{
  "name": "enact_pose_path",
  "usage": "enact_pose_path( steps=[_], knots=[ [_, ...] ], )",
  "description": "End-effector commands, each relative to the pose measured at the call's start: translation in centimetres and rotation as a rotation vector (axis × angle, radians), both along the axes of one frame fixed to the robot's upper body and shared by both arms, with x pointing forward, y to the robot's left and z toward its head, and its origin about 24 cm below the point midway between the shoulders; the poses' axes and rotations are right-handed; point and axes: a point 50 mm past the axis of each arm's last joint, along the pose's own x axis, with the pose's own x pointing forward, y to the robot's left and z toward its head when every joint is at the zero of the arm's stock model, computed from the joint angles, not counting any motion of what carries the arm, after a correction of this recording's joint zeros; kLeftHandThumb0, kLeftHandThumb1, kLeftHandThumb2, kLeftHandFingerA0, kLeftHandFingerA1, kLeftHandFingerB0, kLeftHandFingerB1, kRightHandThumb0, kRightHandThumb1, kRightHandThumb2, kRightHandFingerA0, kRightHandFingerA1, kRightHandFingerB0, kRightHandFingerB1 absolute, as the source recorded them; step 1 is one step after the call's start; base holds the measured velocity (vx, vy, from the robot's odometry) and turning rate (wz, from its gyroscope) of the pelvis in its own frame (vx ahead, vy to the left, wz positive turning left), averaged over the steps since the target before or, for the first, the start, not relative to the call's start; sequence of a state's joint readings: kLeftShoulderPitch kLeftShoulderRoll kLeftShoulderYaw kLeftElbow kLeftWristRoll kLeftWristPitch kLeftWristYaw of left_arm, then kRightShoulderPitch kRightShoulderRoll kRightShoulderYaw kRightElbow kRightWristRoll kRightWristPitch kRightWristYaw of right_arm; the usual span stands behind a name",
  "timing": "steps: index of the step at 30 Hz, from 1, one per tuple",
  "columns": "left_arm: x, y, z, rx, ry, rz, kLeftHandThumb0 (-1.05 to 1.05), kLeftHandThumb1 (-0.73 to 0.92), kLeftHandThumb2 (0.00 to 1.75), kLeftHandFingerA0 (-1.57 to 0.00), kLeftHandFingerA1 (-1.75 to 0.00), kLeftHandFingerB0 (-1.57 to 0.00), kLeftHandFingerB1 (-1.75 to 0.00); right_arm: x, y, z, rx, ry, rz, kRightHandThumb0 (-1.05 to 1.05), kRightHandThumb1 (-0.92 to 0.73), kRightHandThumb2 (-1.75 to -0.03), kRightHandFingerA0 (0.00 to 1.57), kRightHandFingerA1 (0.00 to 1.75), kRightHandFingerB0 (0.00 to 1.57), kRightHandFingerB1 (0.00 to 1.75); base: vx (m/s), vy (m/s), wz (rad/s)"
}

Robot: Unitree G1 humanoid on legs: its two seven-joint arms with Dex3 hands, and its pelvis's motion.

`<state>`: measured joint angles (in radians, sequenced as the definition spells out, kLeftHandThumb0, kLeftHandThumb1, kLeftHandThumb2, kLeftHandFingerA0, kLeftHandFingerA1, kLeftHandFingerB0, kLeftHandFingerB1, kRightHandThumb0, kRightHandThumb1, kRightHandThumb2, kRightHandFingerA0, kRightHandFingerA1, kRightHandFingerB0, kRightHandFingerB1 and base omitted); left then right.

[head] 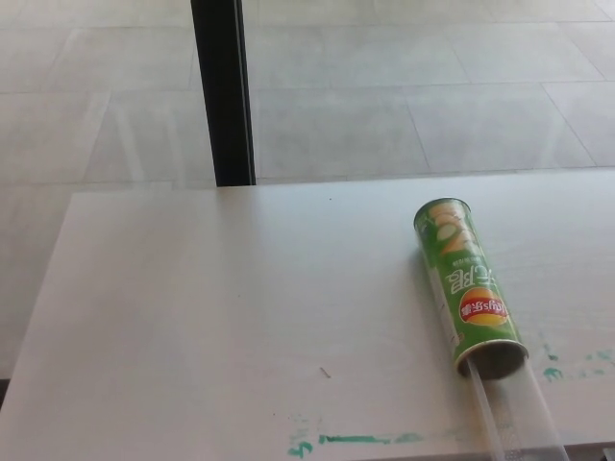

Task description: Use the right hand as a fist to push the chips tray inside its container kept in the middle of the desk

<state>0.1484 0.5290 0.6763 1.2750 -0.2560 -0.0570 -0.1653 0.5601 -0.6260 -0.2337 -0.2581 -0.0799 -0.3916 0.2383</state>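
A green chips can (468,283) lies on its side on the white desk (240,317), right of centre, its open mouth toward the near edge. A clear plastic tray (514,418) sticks out of that mouth and runs down to the desk's front edge. Neither of my hands shows in the head view.
Green paint marks (351,440) streak the desk near its front edge, with more (553,373) beside the can's mouth. A black post (223,91) stands behind the desk's far edge, over a pale tiled floor.
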Motion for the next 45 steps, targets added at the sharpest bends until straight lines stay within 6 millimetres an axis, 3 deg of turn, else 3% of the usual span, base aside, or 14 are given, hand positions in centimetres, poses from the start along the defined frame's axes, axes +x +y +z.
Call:
enact_pose_path(
  steps=[1, 4, 9, 13, 14, 22, 24, 25, 36, 37, 39, 42, 43, 45],
  knots=[
    [-0.3, 1.3, 1.4, 0.068, 0.035, -0.033, -1.05, 0.92, 0.92, -0.58, -1.66, -0.34, -1.29, -0.1, 1.6, -3.0, -0.534, -0.121, 0.438, -0.68, -0.86, -0.65, 0.85, 1.35, 0.68, 0.57, 0.00, 0.000, 0.00],
    [-0.4, 1.3, 1.4, 0.071, 0.043, -0.043, -0.72, 0.52, 1.30, -1.18, -1.43, -0.15, -0.82, -0.2, 2.1, -3.1, -0.535, -0.147, 0.466, -0.69, -0.88, -0.67, 0.87, 1.34, 0.69, 0.57, 0.00, 0.000, 0.00],
    [-0.2, 1.4, 1.6, 0.069, 0.038, -0.046, -1.05, 0.92, 0.96, -0.59, -1.71, -0.32, -1.31, -0.6, 2.4, -3.0, -0.511, -0.176, 0.482, -0.69, -0.90, -0.67, 0.87, 1.41, 0.70, 0.58, 0.00, 0.000, 0.00],
    [-0.2, 1.4, 1.5, 0.064, 0.044, -0.035, -0.85, 0.67, 1.42, -1.14, -1.47, 0.00, -0.79, -0.9, 2.6, -2.8, -0.476, -0.205, 0.504, -0.68, -0.90, -0.67, 0.87, 1.43, 0.69, 0.60, 0.00, 0.000, 0.00],
    [-0.2, 1.5, 1.5, 0.066, 0.050, -0.034, -1.05, 0.92, 0.92, -0.59, -1.64, -0.33, -1.28, -1.0, 2.8, -2.6, -0.475, -0.208, 0.510, -0.68, -0.89, -0.66, 0.86, 1.43, 0.67, 0.60, 0.00, 0.000, 0.00],
    [-0.4, 1.4, 1.5, 0.068, 0.050, -0.058, -0.92, 0.65, 1.42, -1.17, -1.51, -0.05, -0.85, -2.0, 3.6, -1.4, -0.378, -0.319, 0.560, -0.64, -0.91, -0.67, 0.93, 1.38, 0.70, 0.62, 0.00, 0.000, 0.00],
    [-0.4, 1.4, 1.5, 0.069, 0.044, -0.042, -1.05, 0.92, 0.92, -0.61, -1.65, -0.33, -1.31, -2.2, 3.7, -1.4, -0.378, -0.325, 0.562, -0.66, -0.90, -0.69, 0.92, 1.40, 0.70, 0.63, 0.00, 0.000, 0.00],
    [-0.4, 1.4, 1.5, 0.071, 0.045, -0.047, -0.83, 0.59, 1.36, -1.19, -1.48, -0.09, -0.83, -2.3, 3.8, -1.4, -0.365, -0.324, 0.570, -0.65, -0.91, -0.67, 0.93, 1.39, 0.70, 0.63, 0.00, 0.000, 0.00],
    [-0.1, 1.4, 1.5, 0.077, 0.051, -0.064, -0.72, 0.51, 1.29, -1.19, -1.42, -0.17, -0.82, -2.3, 4.3, -2.0, -0.387, -0.321, 0.589, -0.69, -0.92, -0.70, 0.92, 1.42, 0.72, 0.62, 0.00, 0.000, 0.00],
    [-0.1, 1.4, 1.5, 0.073, 0.047, -0.051, -1.05, 0.92, 0.90, -0.68, -1.66, -0.35, -1.29, -2.2, 4.5, -2.1, -0.403, -0.322, 0.586, -0.68, -0.90, -0.69, 0.92, 1.42, 0.72, 0.58, 0.00, 0.000, 0.00],
    [0.1, 1.4, 1.5, 0.058, 0.029, -0.023, -0.85, 0.62, 1.38, -1.21, -1.50, -0.09, -0.84, -2.0, 4.7, -2.4, -0.438, -0.336, 0.576, -0.68, -0.89, -0.69, 0.92, 1.40, 0.71, 0.57, 0.00, 0.000, 0.00],
    [0.1, 1.4, 1.5, 0.070, 0.020, -0.033, -1.05, 0.92, 0.92, -0.62, -1.67, -0.32, -1.30, -1.5, 5.0, -2.8, -0.496, -0.332, 0.594, -0.70, -0.91, -0.68, 0.94, 1.39, 0.70, 0.55, 0.00, 0.000, 0.00],
    [0.1, 1.4, 1.5, 0.072, 0.027, -0.040, -0.86, 0.65, 1.41, -1.24, -1.52, -0.07, -0.83, -1.3, 5.2, -2.9, -0.536, -0.323, 0.598, -0.71, -0.92, -0.70, 0.93, 1.36, 0.69, 0.55, 0.00, 0.000, 0.00],
    [0.2, 1.4, 1.6, 0.073, 0.036, -0.044, -1.05, 0.92, 0.94, -0.60, -1.66, -0.29, -1.29, -1.1, 5.4, -3.3, -0.561, -0.322, 0.585, -0.72, -0.92, -0.70, 0.93, 1.37, 0.71, 0.54, 0.00, 0.000, 0.00]
  ],
)
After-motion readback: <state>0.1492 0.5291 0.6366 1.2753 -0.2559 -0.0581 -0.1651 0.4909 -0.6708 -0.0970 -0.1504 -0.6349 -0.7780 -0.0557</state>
